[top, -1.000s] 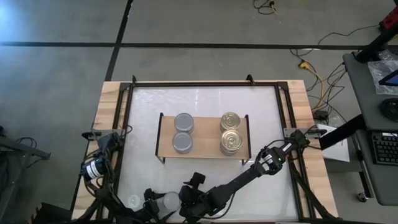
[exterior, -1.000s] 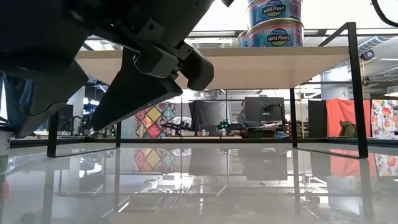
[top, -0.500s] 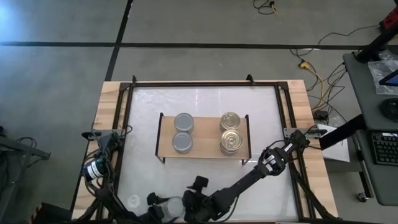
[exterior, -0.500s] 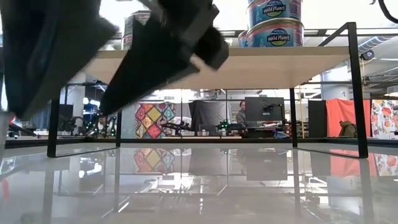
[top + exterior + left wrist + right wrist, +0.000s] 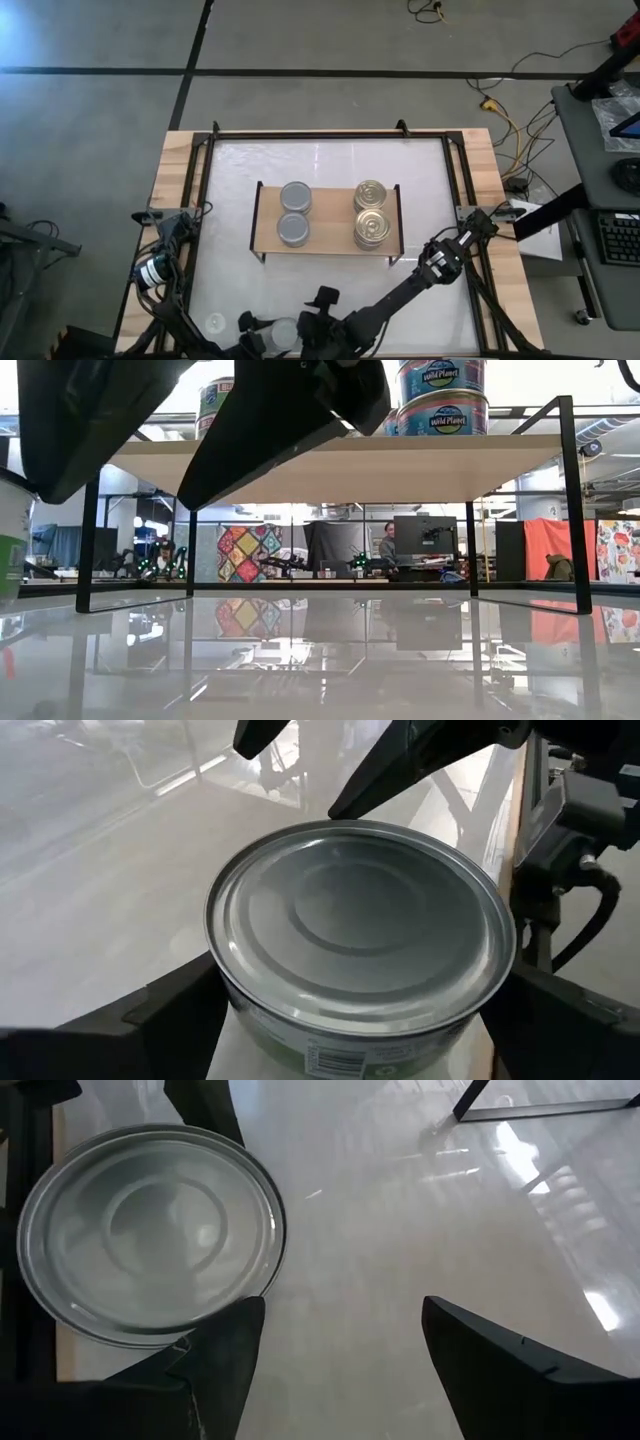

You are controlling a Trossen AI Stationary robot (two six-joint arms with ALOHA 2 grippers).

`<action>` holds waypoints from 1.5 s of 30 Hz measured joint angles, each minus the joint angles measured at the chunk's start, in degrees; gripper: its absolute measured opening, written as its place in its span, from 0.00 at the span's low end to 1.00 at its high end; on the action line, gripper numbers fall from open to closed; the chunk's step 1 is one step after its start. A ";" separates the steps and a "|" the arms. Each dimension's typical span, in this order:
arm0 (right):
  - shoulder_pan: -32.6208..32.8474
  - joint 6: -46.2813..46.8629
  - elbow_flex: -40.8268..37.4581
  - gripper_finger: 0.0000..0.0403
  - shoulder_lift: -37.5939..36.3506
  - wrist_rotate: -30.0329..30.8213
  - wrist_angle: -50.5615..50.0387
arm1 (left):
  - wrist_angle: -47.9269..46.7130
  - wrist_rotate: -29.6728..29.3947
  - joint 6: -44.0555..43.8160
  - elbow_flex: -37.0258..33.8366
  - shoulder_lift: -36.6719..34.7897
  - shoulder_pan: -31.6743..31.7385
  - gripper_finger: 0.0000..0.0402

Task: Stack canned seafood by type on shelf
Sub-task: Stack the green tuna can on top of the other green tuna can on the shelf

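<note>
- At the bottom of the high view, left of centre, the left tool is gripping a silver-topped tin, one finger on each side of its wall.
- This tin is waiting low over the white tabletop, well apart from the shelf. I cannot tell whether it is lifted.
- The tin is looking rigid, smooth and fairly heavy for its size. A squeeze across the side wall, below the raised rim, is probably suiting it best, since the slick metal could be slipping under a light grip.
- On the shelf's left half, two silver tins are sitting one behind the other.
- Just right of the held tin, the right tool is hanging with its fingers spread wide and holding nothing.
- On the shelf's right half, gold tins are standing in two spots. The low view is showing the stack at its upper right as two tins high.
- Judging by type, the held tin is belonging with the silver ones on the left.
</note>
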 joint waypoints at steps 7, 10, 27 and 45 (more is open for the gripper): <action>1.27 0.11 0.00 0.73 -4.71 0.67 -3.97 | -4.31 -0.35 3.14 5.81 -0.07 -0.17 0.88; 2.94 0.14 0.09 0.75 -8.26 3.50 -6.91 | -13.14 0.19 3.23 11.37 -0.09 -0.73 0.88; 19.43 6.68 -1.55 0.74 -15.26 20.11 -7.90 | -34.69 11.81 35.74 46.10 -0.46 4.93 0.88; 22.41 15.54 -7.81 0.72 -15.18 20.24 -7.93 | -52.39 3.17 46.08 47.41 -10.70 11.62 0.88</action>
